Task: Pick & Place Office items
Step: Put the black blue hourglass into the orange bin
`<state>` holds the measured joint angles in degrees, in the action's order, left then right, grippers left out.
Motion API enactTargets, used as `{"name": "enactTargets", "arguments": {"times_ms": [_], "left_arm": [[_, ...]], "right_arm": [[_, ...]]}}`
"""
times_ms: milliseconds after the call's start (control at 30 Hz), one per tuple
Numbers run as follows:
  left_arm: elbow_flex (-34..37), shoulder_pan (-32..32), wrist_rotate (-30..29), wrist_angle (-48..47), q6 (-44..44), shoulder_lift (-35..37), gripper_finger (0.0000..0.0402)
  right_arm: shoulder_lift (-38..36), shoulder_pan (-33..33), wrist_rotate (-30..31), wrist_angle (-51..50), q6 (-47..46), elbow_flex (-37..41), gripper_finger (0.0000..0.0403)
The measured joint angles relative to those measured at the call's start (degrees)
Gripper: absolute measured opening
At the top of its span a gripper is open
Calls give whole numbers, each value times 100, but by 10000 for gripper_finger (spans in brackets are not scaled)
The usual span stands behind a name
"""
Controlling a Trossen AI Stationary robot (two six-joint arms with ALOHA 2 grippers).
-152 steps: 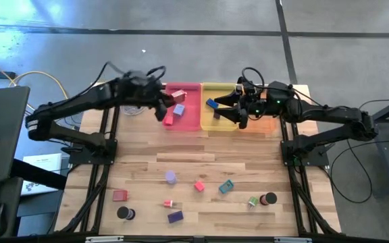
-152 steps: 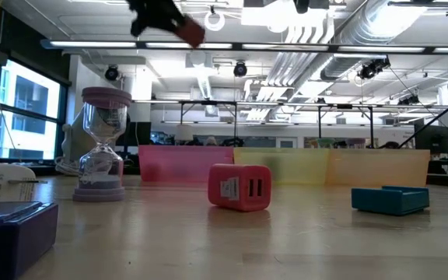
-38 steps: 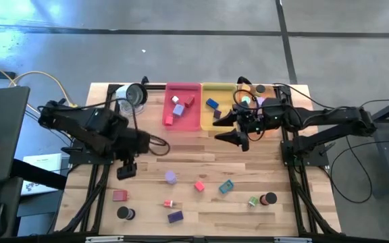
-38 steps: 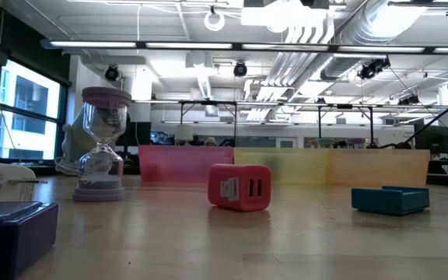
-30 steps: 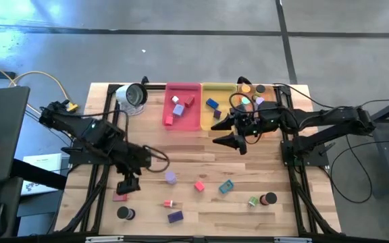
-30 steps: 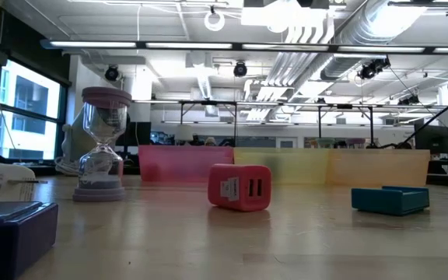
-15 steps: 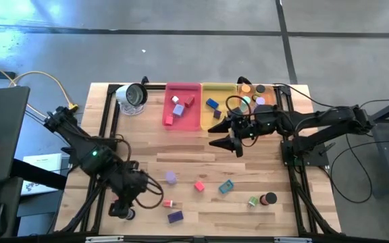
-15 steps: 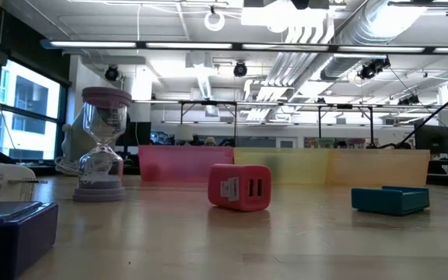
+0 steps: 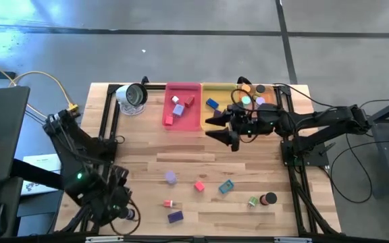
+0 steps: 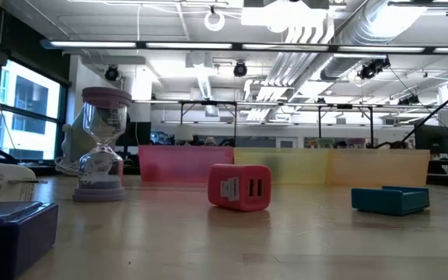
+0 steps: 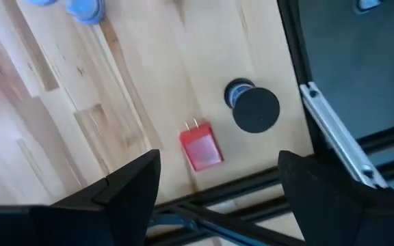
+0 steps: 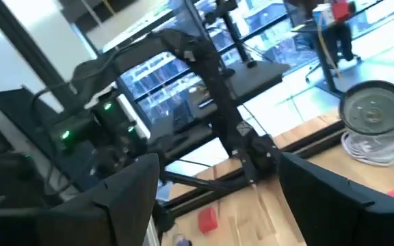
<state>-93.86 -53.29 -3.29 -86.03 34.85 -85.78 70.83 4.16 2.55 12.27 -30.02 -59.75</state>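
Left pincer [image 11: 214,188] open over red block [image 11: 201,149], hidden overhead by arm

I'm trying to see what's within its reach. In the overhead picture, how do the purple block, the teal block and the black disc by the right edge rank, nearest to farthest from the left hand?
From the left hand, at the table's front left corner:
1. Purple block, just beside it at the front.
2. Teal block, past the middle.
3. Black disc, far right.

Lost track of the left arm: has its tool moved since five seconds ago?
Yes. In the high view the left tool has left the pink tray and swung to the table's near left corner, open above the red block.
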Motion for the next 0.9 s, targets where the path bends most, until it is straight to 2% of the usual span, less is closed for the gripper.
{"name": "enactTargets", "arguments": {"times_ms": [133,333,567,700,900], "left_arm": [[1,-468,-54,8,96,-227,287],[1,-1047,-556,9,80,-587,287],[0,-1228,-957,297,99,-800,287],[2,-1233,-1375,321,349,-876,287],[31,-1207,-1185,361,247,-878,287]], "right_arm": [[23,40,205,-50,-37,1,286],[13,335,685,-22,-37,2,286],[15,819,1211,-2,-327,2,286],[71,1079,1569,47,-339,2,286],[156,1422,1921,79,-493,0,286]]}}
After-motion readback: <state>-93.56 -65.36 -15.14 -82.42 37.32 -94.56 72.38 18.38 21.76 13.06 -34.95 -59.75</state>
